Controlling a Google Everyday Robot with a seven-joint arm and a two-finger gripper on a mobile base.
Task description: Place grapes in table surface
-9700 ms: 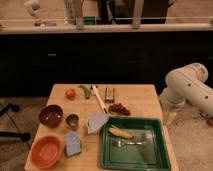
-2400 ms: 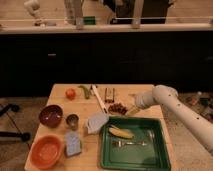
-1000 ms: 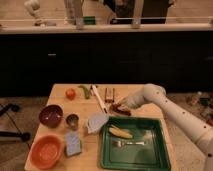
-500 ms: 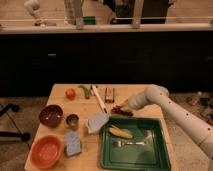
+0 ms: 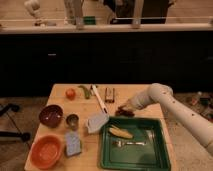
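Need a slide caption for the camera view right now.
Gripper at the grapes on the table surface, just behind the green tray.

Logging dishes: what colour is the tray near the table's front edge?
Dark green tray, clearest in the camera view; the gripper sits just behind it at the grapes.

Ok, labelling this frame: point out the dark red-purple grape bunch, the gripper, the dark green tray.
grape bunch (image 5: 127,113), camera view, cluster's right side.
gripper (image 5: 123,106), camera view, tip at the grape bunch.
green tray (image 5: 132,156), camera view, bare floor.
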